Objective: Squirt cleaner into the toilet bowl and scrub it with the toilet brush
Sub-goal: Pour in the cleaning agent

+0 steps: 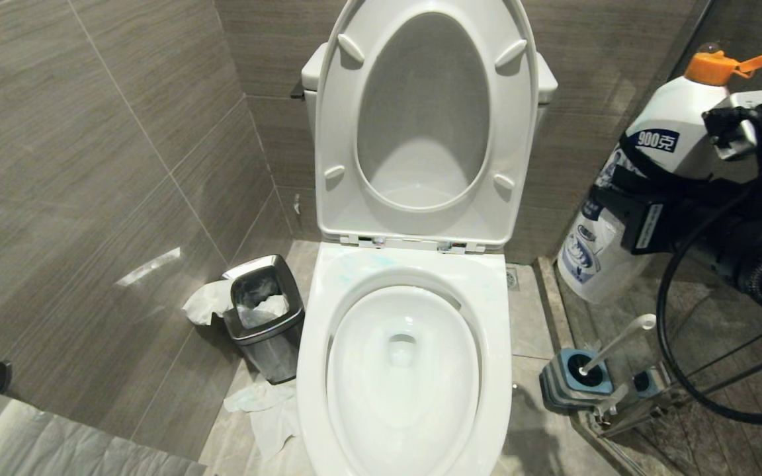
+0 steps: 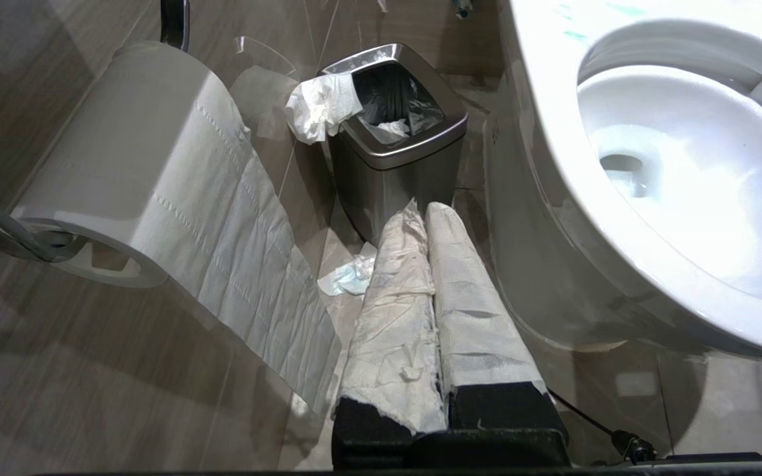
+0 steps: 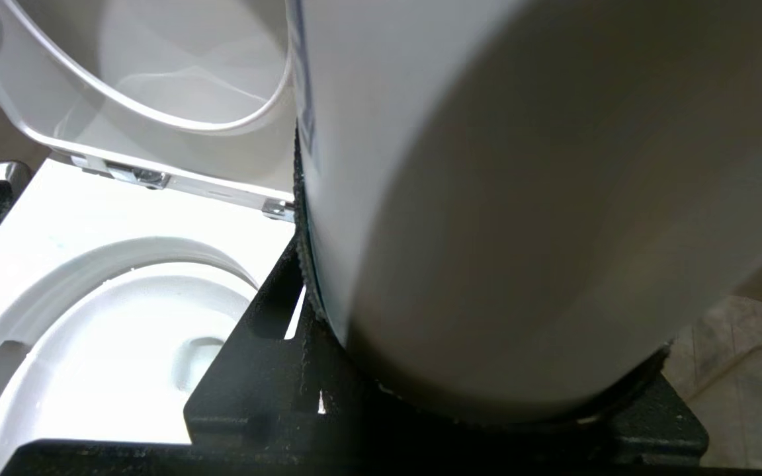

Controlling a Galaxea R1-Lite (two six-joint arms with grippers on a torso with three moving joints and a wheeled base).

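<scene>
- Head view: right gripper (image 1: pixel 626 198) clamped a white bottle (image 1: pixel 652 132), held up right of the toilet (image 1: pixel 407 370); brush (image 1: pixel 612 347) stood in its holder (image 1: pixel 569 380) below.
- Left wrist view: left gripper (image 2: pixel 430 218), fingers pressed together, paper-wrapped, pointed at the bin (image 2: pixel 397 142).
- Right wrist view: bottle (image 3: pixel 520 198) filled the jaws beside the toilet (image 3: pixel 90 317).

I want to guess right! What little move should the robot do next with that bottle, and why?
Probably swing the bottle left over the bowl and tip it. The right claw holds it off to the side, nearly upright, and the brush sits in its holder.
</scene>
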